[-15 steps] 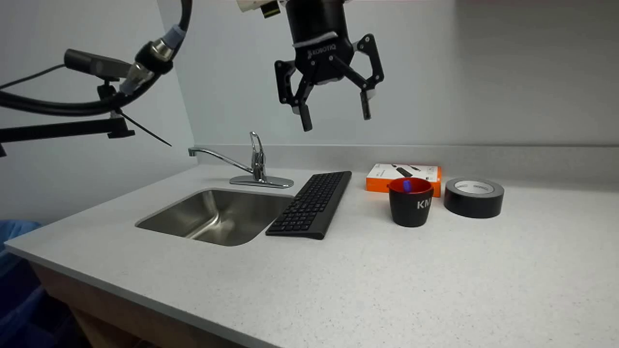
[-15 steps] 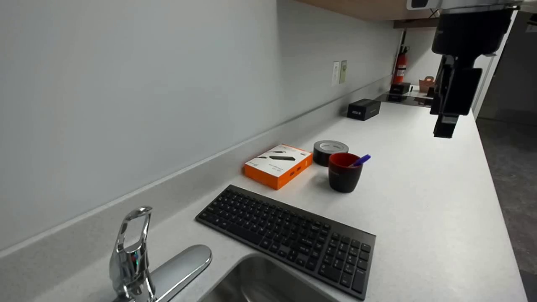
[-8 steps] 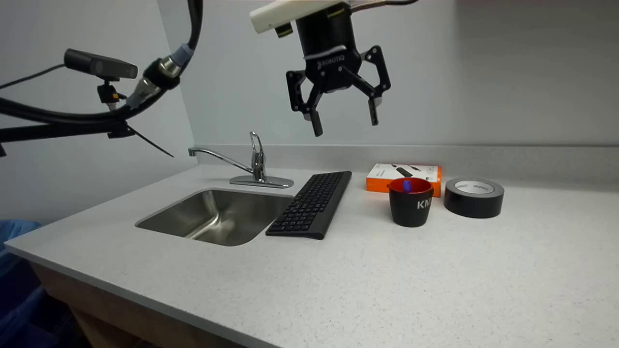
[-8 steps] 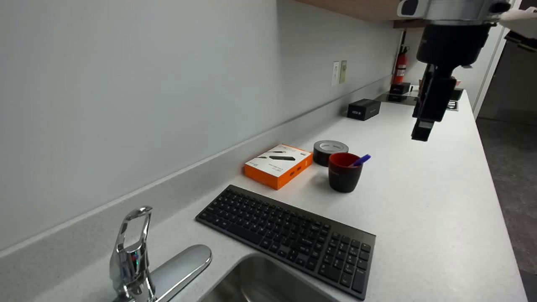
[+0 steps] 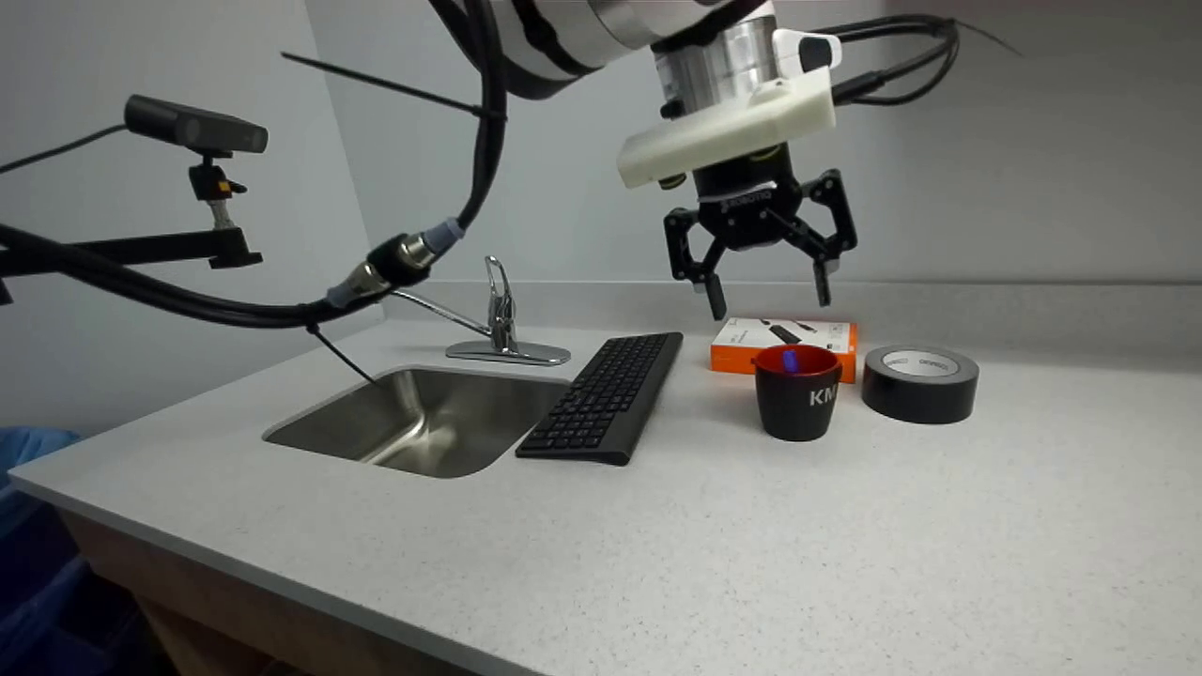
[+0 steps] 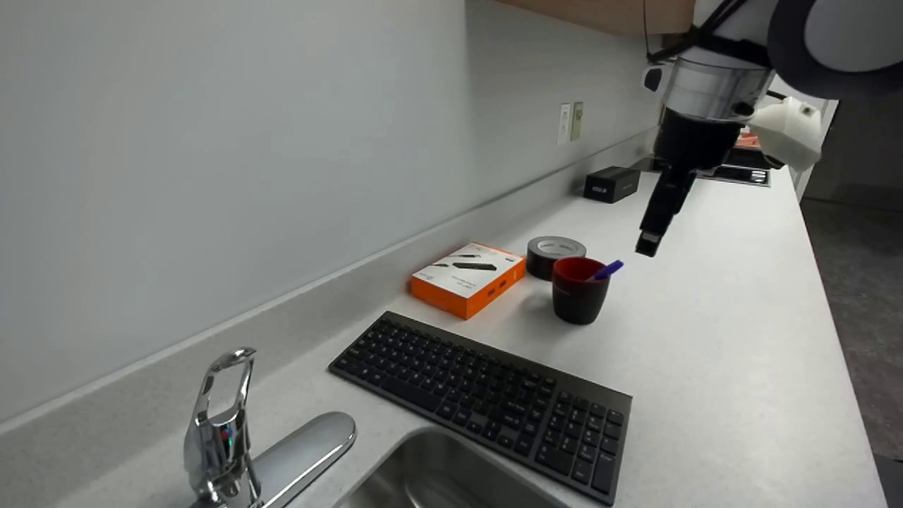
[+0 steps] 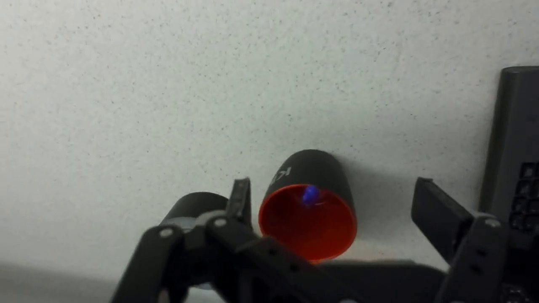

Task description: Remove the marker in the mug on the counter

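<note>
Above the counter [image 5: 657,554], in an exterior view, the gripper [image 5: 770,300] is held near twelve o'clock from the mug [image 5: 796,406]. It is spread wide, and nothing is held in it. This high spot seems to be picked so that the mug can be reached from over the top. The keyboard [image 5: 601,399] is set apart at nine o'clock, where it is not likely to be bumped.

In an exterior view, the marker [image 6: 607,270] is seen tilted inside the mug. It is propped on the rim, and its top end is poked out toward two o'clock. The gripper is held at two o'clock too, near that end but not touching it, maybe because the part that sticks out is easiest to pinch.

In the wrist view, the mug is seen between the fingers [image 7: 440,212], closer to the finger at nine o'clock. The roll of tape [image 7: 193,205] is partly hidden by that finger. The marker's blue end is seen at twelve o'clock in the red mouth, so the gripper may need to be lined up with it and brought lower, or else the mug could be knocked.
</note>
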Controlling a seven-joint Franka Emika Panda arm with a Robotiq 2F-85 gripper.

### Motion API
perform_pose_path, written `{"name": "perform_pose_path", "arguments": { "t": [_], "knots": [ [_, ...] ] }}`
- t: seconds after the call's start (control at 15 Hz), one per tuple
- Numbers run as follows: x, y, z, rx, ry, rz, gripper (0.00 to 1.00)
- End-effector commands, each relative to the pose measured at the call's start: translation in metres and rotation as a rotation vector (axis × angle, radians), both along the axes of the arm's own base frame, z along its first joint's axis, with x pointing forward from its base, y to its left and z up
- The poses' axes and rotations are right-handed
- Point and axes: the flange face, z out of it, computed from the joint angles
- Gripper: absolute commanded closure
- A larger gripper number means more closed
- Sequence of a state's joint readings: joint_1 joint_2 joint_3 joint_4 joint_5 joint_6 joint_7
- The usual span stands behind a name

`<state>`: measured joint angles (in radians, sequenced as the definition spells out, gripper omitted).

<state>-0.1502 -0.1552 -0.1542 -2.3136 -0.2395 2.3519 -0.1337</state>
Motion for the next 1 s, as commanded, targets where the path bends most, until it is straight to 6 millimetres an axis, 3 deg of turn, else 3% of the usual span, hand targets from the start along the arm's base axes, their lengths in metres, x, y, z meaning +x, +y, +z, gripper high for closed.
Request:
{"name": "perform_pose_path", "arguments": {
  "t": [0.0, 0.33, 0.93],
  "knots": [
    [0.001, -0.002, -0.003, 0.001, 0.008, -0.004, 0.00],
    [0.002, 0.000, -0.004, 0.001, 0.009, 0.000, 0.00],
    [0.026, -0.010, -0.047, -0.011, -0.055, -0.038, 0.00]
  ]
}}
